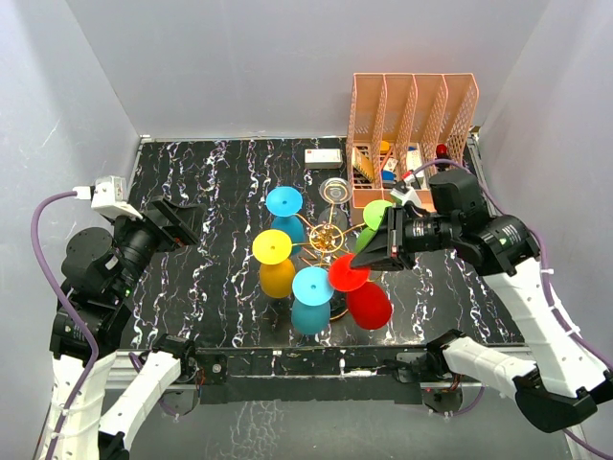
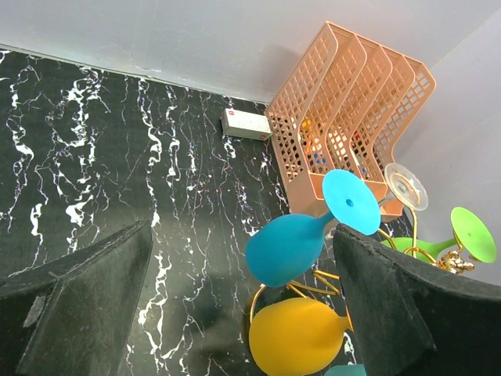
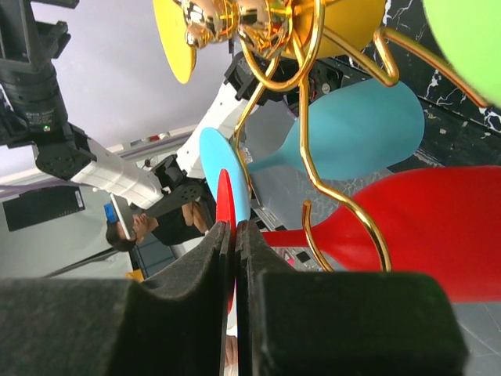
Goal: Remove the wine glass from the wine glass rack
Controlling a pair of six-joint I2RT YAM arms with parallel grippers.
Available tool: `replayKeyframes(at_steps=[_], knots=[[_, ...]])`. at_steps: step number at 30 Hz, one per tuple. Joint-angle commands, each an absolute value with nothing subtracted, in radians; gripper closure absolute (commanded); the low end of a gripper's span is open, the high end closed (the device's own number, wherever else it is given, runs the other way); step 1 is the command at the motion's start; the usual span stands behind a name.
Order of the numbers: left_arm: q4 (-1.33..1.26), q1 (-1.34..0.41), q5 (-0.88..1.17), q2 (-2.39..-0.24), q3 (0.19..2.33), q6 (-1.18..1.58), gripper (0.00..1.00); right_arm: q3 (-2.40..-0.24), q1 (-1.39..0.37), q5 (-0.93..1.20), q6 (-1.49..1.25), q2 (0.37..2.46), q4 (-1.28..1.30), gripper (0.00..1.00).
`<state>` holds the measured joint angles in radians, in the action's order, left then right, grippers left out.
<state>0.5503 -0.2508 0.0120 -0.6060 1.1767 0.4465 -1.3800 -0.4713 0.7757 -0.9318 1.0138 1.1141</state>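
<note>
The right gripper (image 3: 235, 229) pinched the foot of the red wine glass (image 1: 369, 305), which hung at the near side of the wine glass rack (image 1: 326, 237). Next it likely needed sliding outward off its loop. The left gripper (image 1: 177, 222) gaped, well left of the rack.

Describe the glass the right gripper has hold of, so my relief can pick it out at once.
In the middle of the black marbled table stands the gold wine glass rack, hung with coloured glasses. On its near-right side, beside the teal glass, hangs the red wine glass, its foot pinched by the right gripper. It is the only red one.
</note>
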Motion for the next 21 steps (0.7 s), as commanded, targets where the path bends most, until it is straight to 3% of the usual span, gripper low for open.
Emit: replayKeyframes(at_steps=[1, 11, 21], knots=[[0.542, -0.247, 0.027, -0.606, 1.189, 0.447, 0.03, -1.357, -0.477, 0.814, -0.918, 0.956, 1.06, 0.92], [0.561, -0.246, 0.033, -0.618, 1.219, 0.451, 0.03, -1.289, -0.477, 0.819, -0.801, 0.799, 1.108, 0.92], [0.553, -0.246, 0.076, -0.653, 1.244, 0.478, 0.03, -1.482, -0.484, 0.348, -0.646, 0.667, 1.321, 0.92]])
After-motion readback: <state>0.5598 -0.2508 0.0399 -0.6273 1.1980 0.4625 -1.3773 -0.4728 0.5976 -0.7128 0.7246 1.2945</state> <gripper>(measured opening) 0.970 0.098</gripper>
